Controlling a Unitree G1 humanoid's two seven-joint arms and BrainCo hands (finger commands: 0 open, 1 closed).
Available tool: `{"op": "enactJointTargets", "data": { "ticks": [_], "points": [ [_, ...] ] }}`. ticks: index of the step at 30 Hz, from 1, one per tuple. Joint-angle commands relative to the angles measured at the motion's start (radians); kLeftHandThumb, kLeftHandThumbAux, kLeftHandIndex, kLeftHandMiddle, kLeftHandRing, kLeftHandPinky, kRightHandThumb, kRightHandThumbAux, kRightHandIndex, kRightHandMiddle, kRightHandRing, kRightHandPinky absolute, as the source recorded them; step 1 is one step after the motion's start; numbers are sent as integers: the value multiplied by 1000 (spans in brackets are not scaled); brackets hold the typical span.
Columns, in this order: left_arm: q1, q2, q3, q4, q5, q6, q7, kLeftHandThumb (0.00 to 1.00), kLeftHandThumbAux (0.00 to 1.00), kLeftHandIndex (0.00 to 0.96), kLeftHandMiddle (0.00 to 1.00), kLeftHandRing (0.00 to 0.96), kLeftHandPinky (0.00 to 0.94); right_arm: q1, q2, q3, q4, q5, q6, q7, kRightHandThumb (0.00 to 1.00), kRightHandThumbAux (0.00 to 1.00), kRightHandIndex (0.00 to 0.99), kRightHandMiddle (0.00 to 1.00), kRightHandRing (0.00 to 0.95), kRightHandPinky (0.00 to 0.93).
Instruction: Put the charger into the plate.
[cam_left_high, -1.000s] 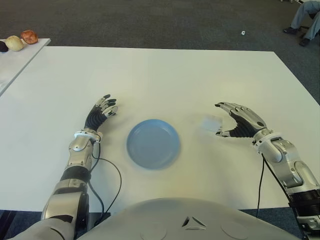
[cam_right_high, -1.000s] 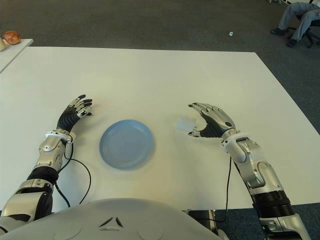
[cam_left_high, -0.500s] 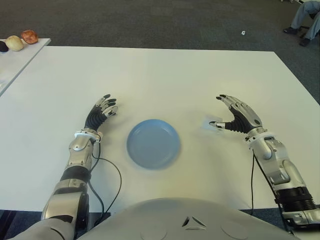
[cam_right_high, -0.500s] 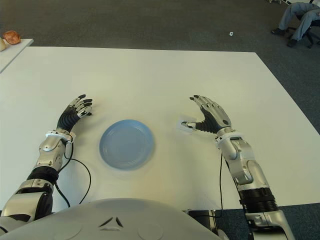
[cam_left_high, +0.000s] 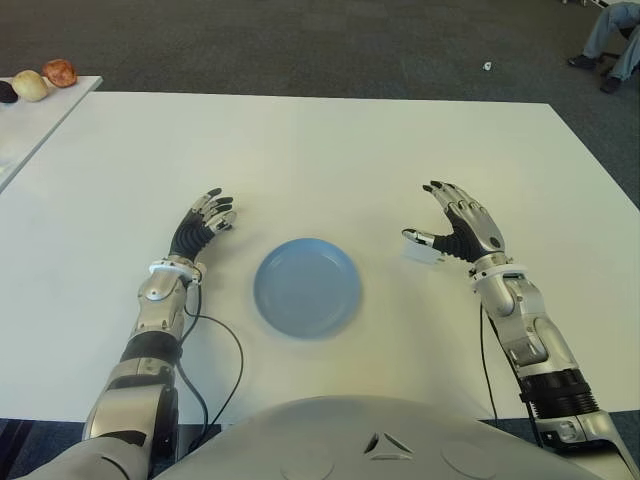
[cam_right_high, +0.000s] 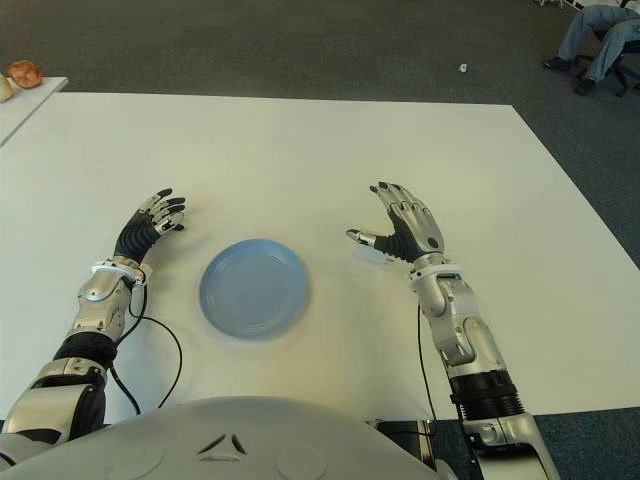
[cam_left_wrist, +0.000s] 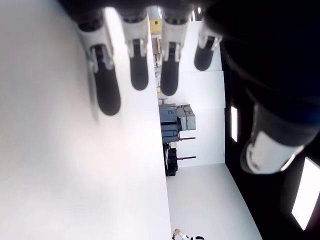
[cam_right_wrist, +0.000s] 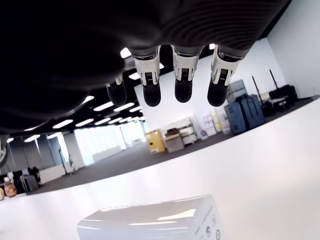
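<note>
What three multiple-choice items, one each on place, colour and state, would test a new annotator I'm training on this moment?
1. Where is the charger?
A. On the plate
B. On the table, between the plate and the right hand
C. In the left hand

2. What colour is the plate?
A. Blue
B. Red
C. Black

3. How is the right hand?
A. Closed around the charger
B. Fingers spread, holding nothing
C. Flat on the plate

Key: 1 B, the white charger lies on the table beside the right thumb. 2 A, the plate is plainly blue. 3 B, the right wrist view shows straight fingers above the charger.
</note>
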Motion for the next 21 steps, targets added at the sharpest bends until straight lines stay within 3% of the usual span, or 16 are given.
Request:
{"op": "enactJointTargets", "data": {
  "ticks": [1,21],
  "points": [
    [41,-19,-11,31,18,44,1,0,634,112,204,173,125,-11,9,17,19,-16,10,-10,285,281,0,2,10,70],
    [63,-20,-15,-10,15,56,-2,0,630,113,201,166,118,-27,19,79,63,-15,20,9,403,319,13,59,70,151]
  ]
}}
